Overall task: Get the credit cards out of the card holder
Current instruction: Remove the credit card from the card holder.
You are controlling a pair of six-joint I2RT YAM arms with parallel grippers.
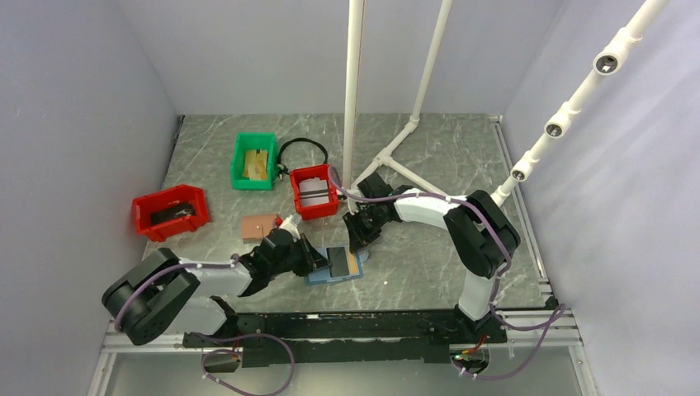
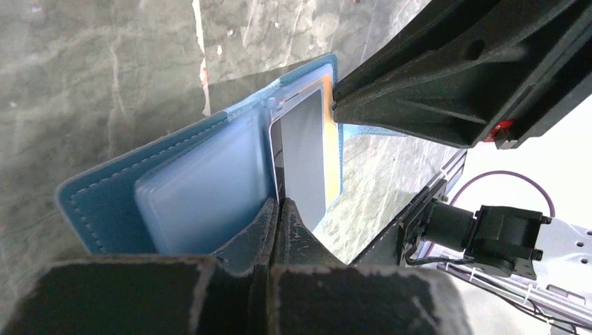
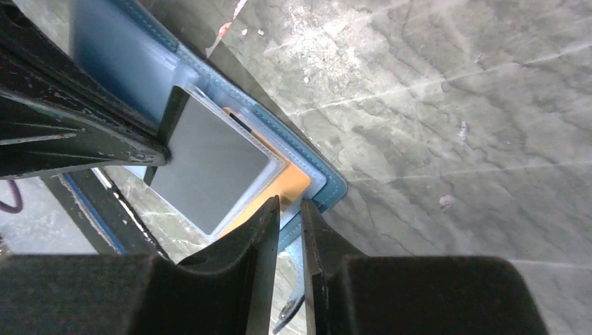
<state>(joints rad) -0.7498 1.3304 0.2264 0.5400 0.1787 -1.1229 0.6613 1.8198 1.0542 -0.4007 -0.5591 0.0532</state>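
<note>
The blue card holder [image 1: 320, 279] lies open on the marble table between both arms. Its one half shows a pale pocket [image 2: 202, 188]. From the other half a grey-looking credit card [image 2: 304, 153] sticks out over a gold one [image 2: 334, 160]. My left gripper [image 2: 280, 204] is shut on the near edge of the grey card [image 3: 209, 167]. My right gripper [image 3: 290, 204] is closed narrowly over the holder's far blue edge [image 3: 328, 187] by the gold card [image 3: 290, 183], and the snap tab hangs between its fingers. In the top view the left gripper [image 1: 323, 262] and right gripper [image 1: 357, 246] meet over the holder.
A brown wallet [image 1: 258, 225] lies just left of the arms' work spot. Behind it stand a red bin [image 1: 171, 212], a green bin [image 1: 253, 161] and a second red bin [image 1: 314, 191]. A white pipe frame [image 1: 352, 99] rises behind, with a black cable loop [image 1: 301, 148] beside it.
</note>
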